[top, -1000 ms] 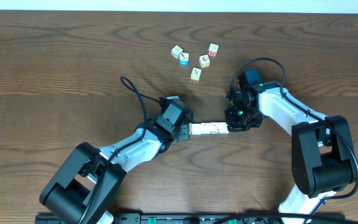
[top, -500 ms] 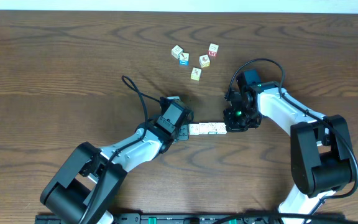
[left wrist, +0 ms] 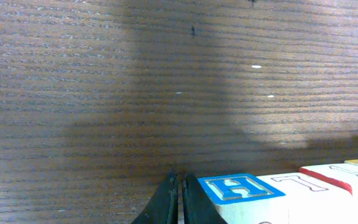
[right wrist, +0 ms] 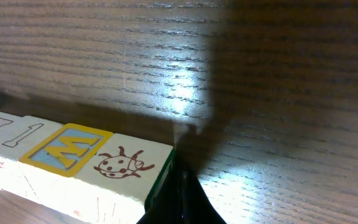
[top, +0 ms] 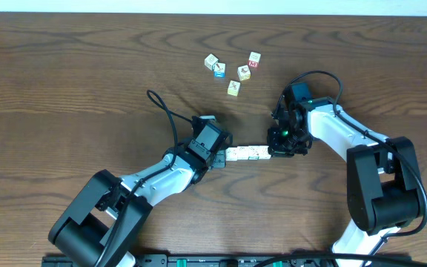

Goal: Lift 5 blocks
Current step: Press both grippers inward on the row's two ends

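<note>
Several cream-white blocks (top: 247,153) form one straight row end to end between my two grippers. My left gripper (top: 222,156) is shut, with nothing between its fingers, and its side presses the row's left end at a block with a blue H (left wrist: 238,186). In its wrist view the left gripper (left wrist: 180,179) shows its fingers closed together. My right gripper (top: 275,150) is also shut, pressing the right end against a block with a ladybird print (right wrist: 120,163). The right gripper (right wrist: 180,163) is a single dark wedge. A yellow M block (right wrist: 67,148) sits beside the ladybird block.
A loose cluster of small cubes lies farther back. It includes one with a blue face (top: 219,70), one with a red face (top: 253,61) and a yellowish one (top: 233,88). The left arm's cable (top: 161,111) loops over the dark wooden table (top: 65,89).
My left gripper's fingers have closed fully together. The row of blocks stays pinched between both grippers and has barely shifted.
</note>
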`<state>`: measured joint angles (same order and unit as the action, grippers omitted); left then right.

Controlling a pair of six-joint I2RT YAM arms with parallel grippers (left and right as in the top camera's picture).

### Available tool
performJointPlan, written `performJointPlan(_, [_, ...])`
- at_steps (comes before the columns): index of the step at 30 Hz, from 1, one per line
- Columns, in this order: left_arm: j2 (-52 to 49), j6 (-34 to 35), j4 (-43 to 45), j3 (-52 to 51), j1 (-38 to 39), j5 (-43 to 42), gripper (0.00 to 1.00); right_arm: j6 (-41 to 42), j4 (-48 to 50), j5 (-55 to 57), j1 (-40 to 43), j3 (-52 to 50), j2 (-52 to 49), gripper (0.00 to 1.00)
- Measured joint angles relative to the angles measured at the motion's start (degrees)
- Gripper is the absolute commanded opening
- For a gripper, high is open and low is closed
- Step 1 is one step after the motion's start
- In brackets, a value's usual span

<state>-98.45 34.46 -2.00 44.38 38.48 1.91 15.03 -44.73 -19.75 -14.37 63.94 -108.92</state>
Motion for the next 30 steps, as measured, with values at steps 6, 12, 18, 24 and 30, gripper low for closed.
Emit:
performJointPlan(6, [0.00,-1.05,0.09,0.00,-0.02,-0.22,0.07,0.07,0.48,0.26,-0.26,-0.04,0.00,0.01])
performJointPlan(12, [0.02,-1.73,0.04,0.00,-0.02,-0.31,0.07,0.07,0.81,3.21,-1.95,-0.04,0.35,0.01])
performJointPlan(18, [0.26,-1.73,-0.17,-0.09,-0.02,-0.39,0.07,0.07,1.03,5.40,-3.21,-0.04,0.68,0.01])
performJointPlan(24, [0.31,-1.70,-0.22,-0.09,-0.02,-0.44,0.07,0.07,1.05,5.75,-3.39,-0.04,0.70,0.01])
performJointPlan(30, [0.31,-1.70,-0.22,-0.09,0.00,-0.44,0.07,0.00,1.05,5.66,-3.39,-0.04,0.72,0.01])
